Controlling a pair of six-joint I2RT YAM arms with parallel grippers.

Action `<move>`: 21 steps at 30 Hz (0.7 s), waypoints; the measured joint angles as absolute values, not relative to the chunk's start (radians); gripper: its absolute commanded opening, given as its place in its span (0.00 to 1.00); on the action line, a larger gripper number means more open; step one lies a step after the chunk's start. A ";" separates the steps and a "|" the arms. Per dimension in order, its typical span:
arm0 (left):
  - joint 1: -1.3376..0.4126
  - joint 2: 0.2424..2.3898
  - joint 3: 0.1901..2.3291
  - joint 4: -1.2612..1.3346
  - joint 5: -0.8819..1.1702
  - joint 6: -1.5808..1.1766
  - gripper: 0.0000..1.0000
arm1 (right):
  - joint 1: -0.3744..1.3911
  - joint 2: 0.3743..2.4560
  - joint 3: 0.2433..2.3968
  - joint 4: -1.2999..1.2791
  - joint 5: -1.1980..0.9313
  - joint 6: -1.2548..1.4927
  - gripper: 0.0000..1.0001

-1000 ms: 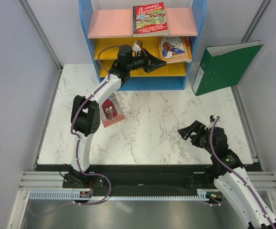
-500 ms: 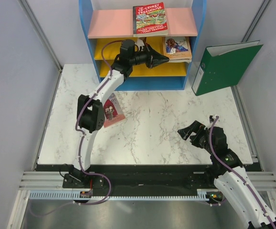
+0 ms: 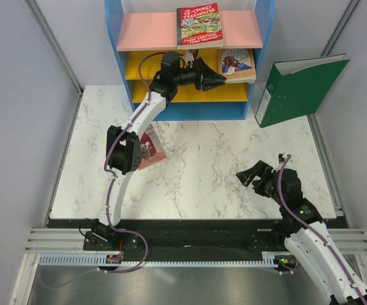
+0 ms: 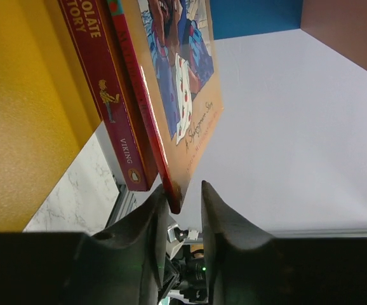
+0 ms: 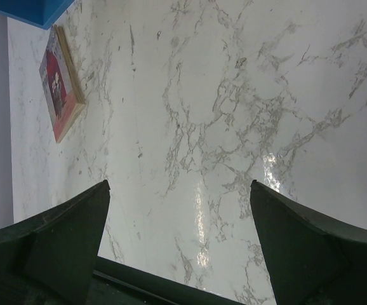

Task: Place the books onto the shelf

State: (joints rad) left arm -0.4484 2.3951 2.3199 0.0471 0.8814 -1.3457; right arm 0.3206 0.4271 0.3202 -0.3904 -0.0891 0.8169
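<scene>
The left gripper [image 4: 183, 189], jaws parted, straddles the orange book [image 4: 185, 95]

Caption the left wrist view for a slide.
Left fingers, parted, straddle the orange book's edge beside a maroon book on the shelf.

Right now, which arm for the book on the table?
Left, probably: the small book lies by its elbow, and the left hand stands slack around the shelved book. The right hand is open but far across the table.
</scene>
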 measured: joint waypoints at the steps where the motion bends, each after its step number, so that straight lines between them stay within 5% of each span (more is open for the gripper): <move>1: -0.446 2.395 2.320 0.048 0.883 -1.346 0.41 | 0.321 0.427 0.320 -0.390 -0.089 0.817 0.98; 9: -0.440 2.395 2.317 0.075 0.902 -1.352 0.61 | 0.321 0.427 0.317 -0.389 -0.089 0.819 0.98; 21: -0.438 2.249 2.089 0.099 0.911 -1.285 0.64 | 0.321 0.422 0.317 -0.389 -0.093 0.820 0.98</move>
State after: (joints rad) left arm -0.4381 2.2486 2.0892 0.0986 0.9112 -1.2846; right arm 0.3206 0.4217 0.3168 -0.3885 -0.0933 0.8200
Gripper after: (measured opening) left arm 0.638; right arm 0.982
